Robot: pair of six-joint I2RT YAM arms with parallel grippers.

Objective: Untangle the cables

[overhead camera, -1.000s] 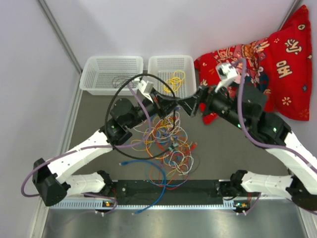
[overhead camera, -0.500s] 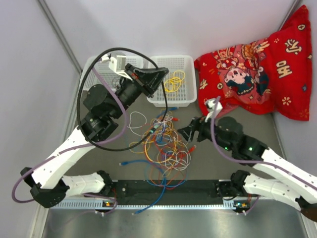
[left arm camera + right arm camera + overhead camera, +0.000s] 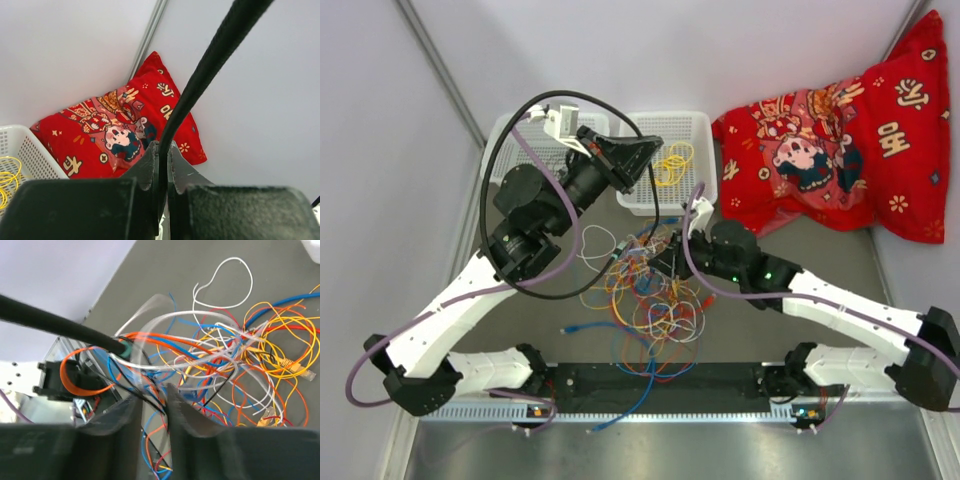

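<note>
Grey tabletop (image 3: 740, 345) carries the whole work area, with a red printed cushion (image 3: 830, 130) at the far right corner and two white perforated plastic baskets (image 3: 510, 135) along the far edge. The right-hand basket holds a yellow coil (image 3: 672, 160).

The tangle of thin yellow, orange, blue, white and red cables (image 3: 650, 300) lies on the tabletop centre, between the two arms. A thick black cable (image 3: 486, 200) rises out of it in one wide loop.

The left fingers (image 3: 147, 167) are clamped on this black cable and hold it high over the baskets. In the right wrist view its lower end (image 3: 50, 320) is buried in the tangle.

Change over the last second: the right arm has left the high meeting point near the baskets and dropped onto the tangle. The right fingers (image 3: 122, 415) have narrowed from wide. Thin wires cross their gap, but whether any is gripped cannot be told.

Assessment: the black cable is mostly separated. A hold-down on the tangle would likely let it pull free.
</note>
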